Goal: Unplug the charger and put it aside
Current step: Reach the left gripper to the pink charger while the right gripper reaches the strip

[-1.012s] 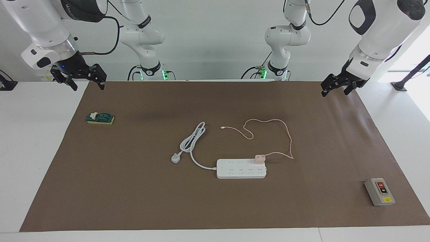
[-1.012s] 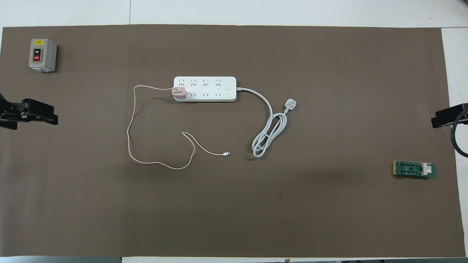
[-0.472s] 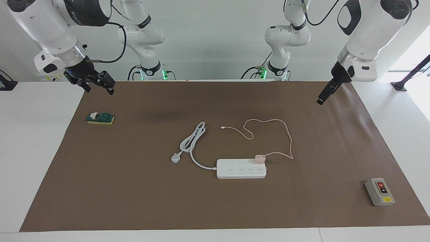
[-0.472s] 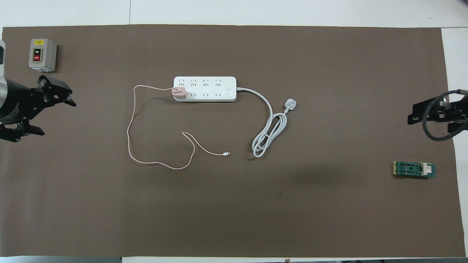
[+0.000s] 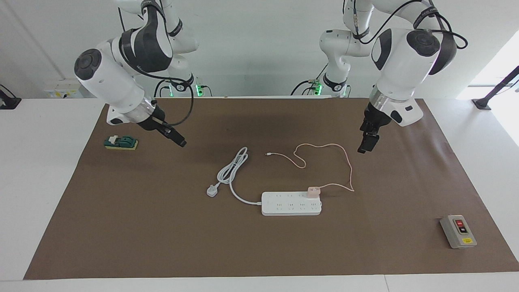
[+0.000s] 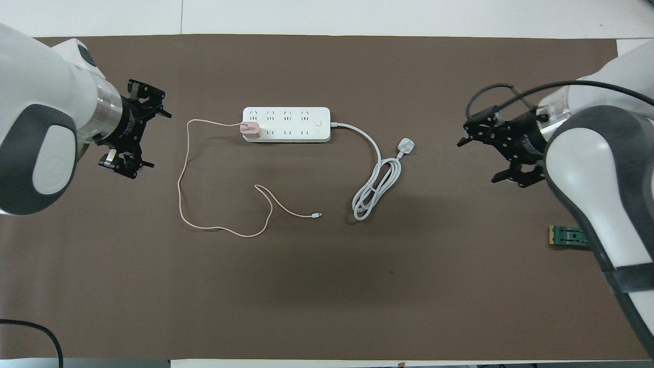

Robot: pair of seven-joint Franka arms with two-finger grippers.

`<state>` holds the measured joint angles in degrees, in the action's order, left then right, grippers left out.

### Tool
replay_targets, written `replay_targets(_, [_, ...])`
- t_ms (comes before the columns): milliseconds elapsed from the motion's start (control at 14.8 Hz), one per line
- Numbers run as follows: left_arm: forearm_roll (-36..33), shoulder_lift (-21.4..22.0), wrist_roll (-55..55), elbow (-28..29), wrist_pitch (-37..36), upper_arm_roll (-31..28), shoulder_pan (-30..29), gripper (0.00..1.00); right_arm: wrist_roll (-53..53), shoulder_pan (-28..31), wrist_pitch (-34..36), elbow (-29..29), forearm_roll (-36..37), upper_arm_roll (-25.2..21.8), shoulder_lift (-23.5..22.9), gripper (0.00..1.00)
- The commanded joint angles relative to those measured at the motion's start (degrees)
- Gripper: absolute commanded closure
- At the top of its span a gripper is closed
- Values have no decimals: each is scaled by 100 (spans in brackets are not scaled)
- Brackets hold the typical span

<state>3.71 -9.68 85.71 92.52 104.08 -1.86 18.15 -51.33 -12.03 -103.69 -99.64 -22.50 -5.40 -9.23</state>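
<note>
Right end effector [image 5: 178, 141] hangs over bare tabletop [image 5: 162, 227], fingers spread wide. Power strip [image 5: 291, 203] mid-tabletop; charger [image 5: 314, 191] is plugged into its end toward the left arm. Left end effector [image 5: 367, 142] hangs beside the cable [image 5: 349, 170], fingers wide.

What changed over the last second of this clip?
Both arms swung in from the table's ends: the left gripper now hangs by the charger's cable loop, the right gripper over bare mat. Nothing gripped. The charger stays plugged into the power strip.
</note>
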Motion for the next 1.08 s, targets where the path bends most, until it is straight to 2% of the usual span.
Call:
replay_targets(0, [270, -955, 691, -823, -46, -95, 312, 0, -1183, -517, -632, 50, -657, 4, -447, 0])
replay_targets(67, [279, -1156, 902, -893, -46, -104, 356, 0, -1543, -650, -774, 119, -894, 4, -622, 0])
replay_targets(202, [279, -1832, 1403, -1454, 24, -96, 478, 0, -2063, -922, -1143, 461, -1378, 4, -1148, 0])
replay_targets(472, [323, -1888, 1703, -1264, 585, -95, 479, 0, -2986, -1415, -1968, 1015, -2231, 4, -2054, 0])
replay_targets(607, [297, -1940, 1756, -1123, 893, -104, 488, 0, -3225, -1520, -2417, 1261, -3037, 21, -2485, 0])
replay_targets(742, [262, -2002, 1844, -983, 1034, -104, 549, 0, -3305, -1601, -2463, 1481, -3470, 21, -2863, 0])
replay_targets(877, [210, -2116, 1984, -964, 1044, -139, 759, 0, -3436, -1644, -2402, 2269, -3516, 21, -3477, 0])
replay_targets(1012, [-62, -2247, 2186, -999, 1052, -139, 856, 0, -3673, -1382, -1973, 3130, -3586, 65, -3979, 0])
